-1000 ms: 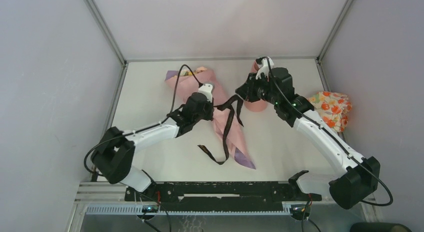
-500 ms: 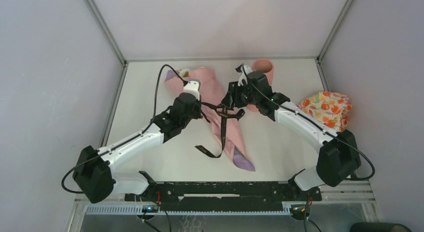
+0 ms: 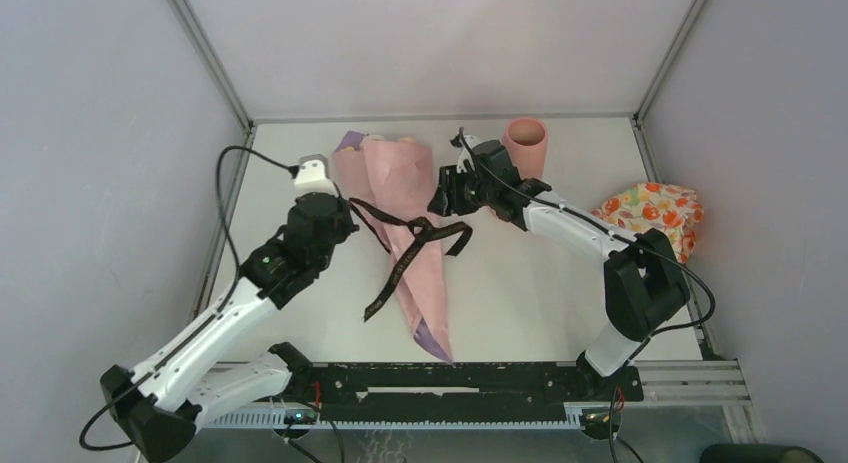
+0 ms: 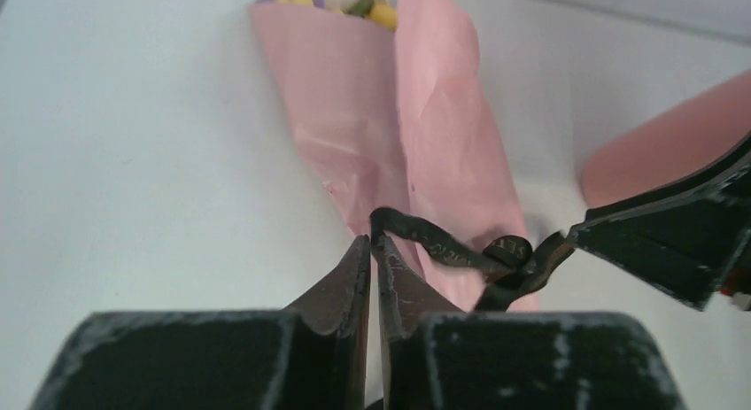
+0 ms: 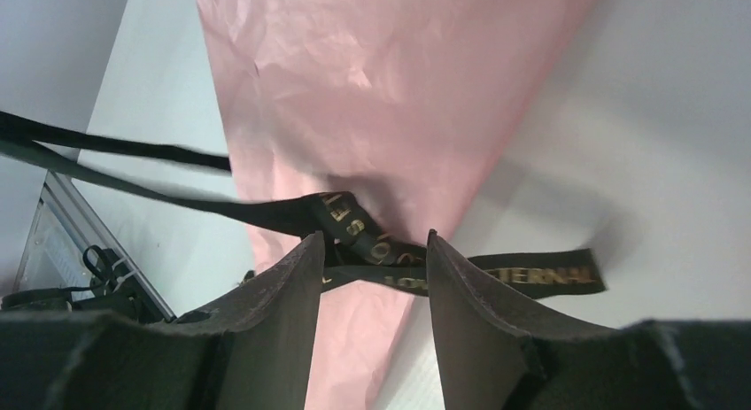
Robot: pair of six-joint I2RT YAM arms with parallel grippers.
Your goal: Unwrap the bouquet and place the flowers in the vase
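Bouquet (image 3: 395, 178) pivoted; left gripper (image 4: 374, 240) pinches ribbon (image 4: 438, 244) beside it.

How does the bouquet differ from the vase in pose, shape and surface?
The bouquet lies flat on the table; the vase stands upright. The bouquet is a long cone, the vase a cylinder. The bouquet is crinkled paper with a black ribbon across it; the vase is plain and smooth. Both are pink.

A pale white surface (image 3: 560, 283) lay inside a booth of plain grey-lavender walls (image 3: 100, 183), with slim metal posts (image 3: 205, 53) rising at the back corners. A black rail (image 3: 440, 383) edged the near side. The light was soft and even
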